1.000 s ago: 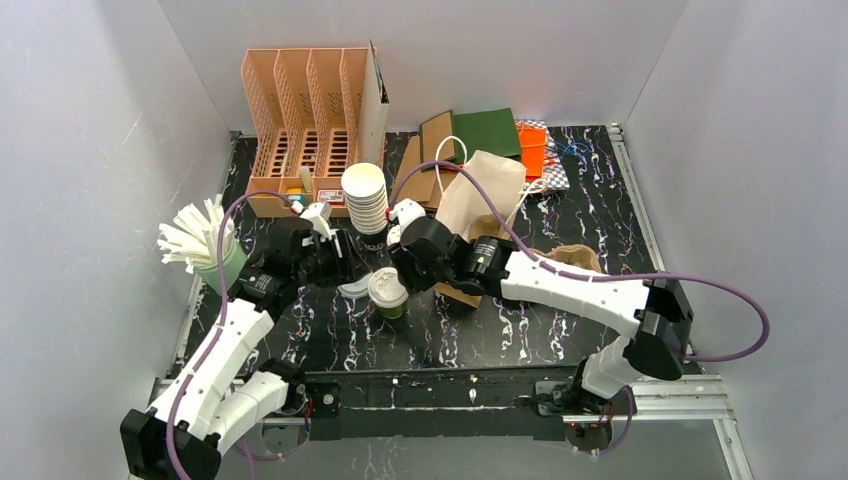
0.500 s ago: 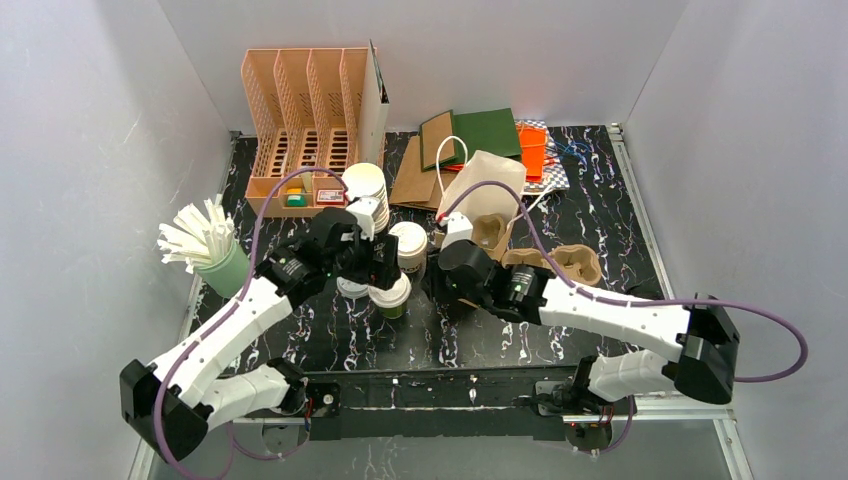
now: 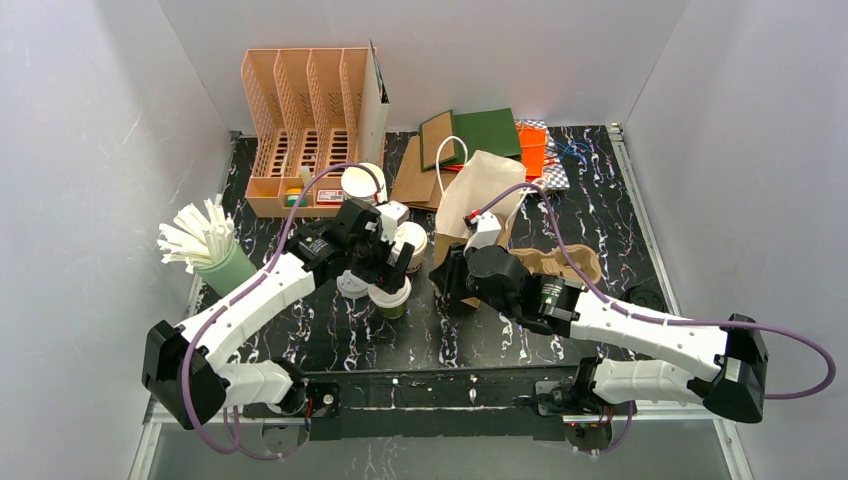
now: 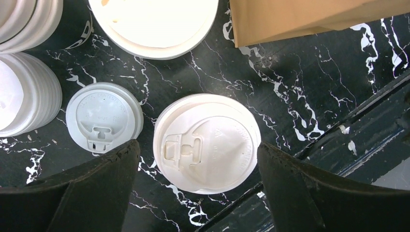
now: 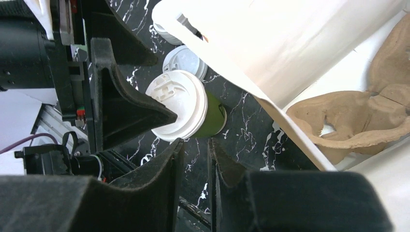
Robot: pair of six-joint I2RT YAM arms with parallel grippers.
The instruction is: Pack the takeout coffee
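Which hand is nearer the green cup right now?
Left. The left hand hangs above the green cup, fingers open either side of its lid. The right hand is off to the cup's right, by the bag.

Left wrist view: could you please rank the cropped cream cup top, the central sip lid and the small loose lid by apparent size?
1. Cream cup top, though cropped.
2. Central sip lid.
3. Loose lid; it lies lower, so nearness may exaggerate the gap.
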